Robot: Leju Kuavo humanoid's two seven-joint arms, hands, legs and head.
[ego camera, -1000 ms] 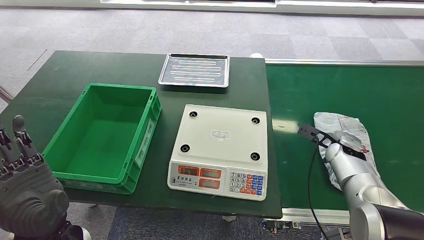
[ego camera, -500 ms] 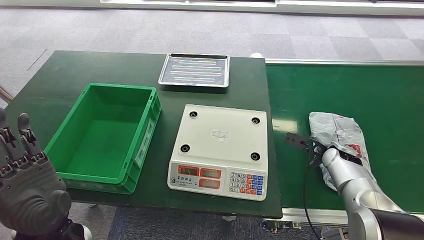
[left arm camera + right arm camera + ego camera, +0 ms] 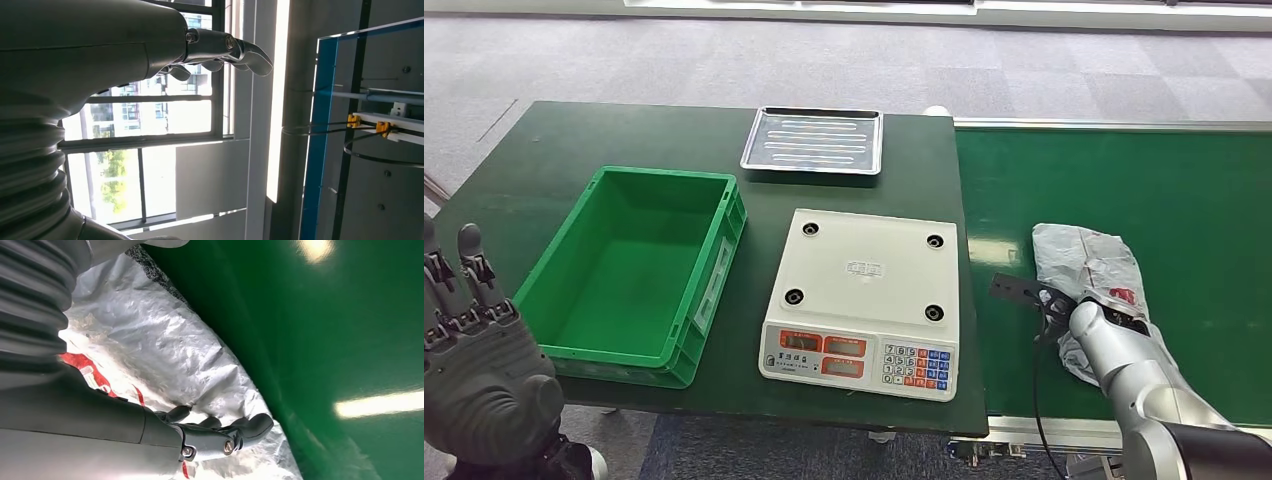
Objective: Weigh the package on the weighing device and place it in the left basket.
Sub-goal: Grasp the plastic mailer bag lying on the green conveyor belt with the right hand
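A crumpled silver package (image 3: 1084, 262) with red print lies on the green conveyor belt (image 3: 1124, 180), right of the white scale (image 3: 864, 275). My right hand (image 3: 1117, 318) lies on the near part of the package. In the right wrist view that hand (image 3: 150, 432) rests its open fingers (image 3: 210, 421) on the package's film (image 3: 165, 345). The scale's platform is bare. The green basket (image 3: 722, 250) stands left of the scale with nothing in it. My left hand (image 3: 474, 350) is raised at the lower left, fingers apart, and in its wrist view this hand (image 3: 125, 45) holds nothing.
A metal tray (image 3: 814, 140) lies behind the scale at the back of the dark green table (image 3: 544, 150). A black cable and bracket (image 3: 1014, 290) hang off my right wrist over the belt's left edge. Grey carpet surrounds the table.
The package and my right hand on it have shifted left along the belt, toward the scale. My left hand has kept its place and stays spread.
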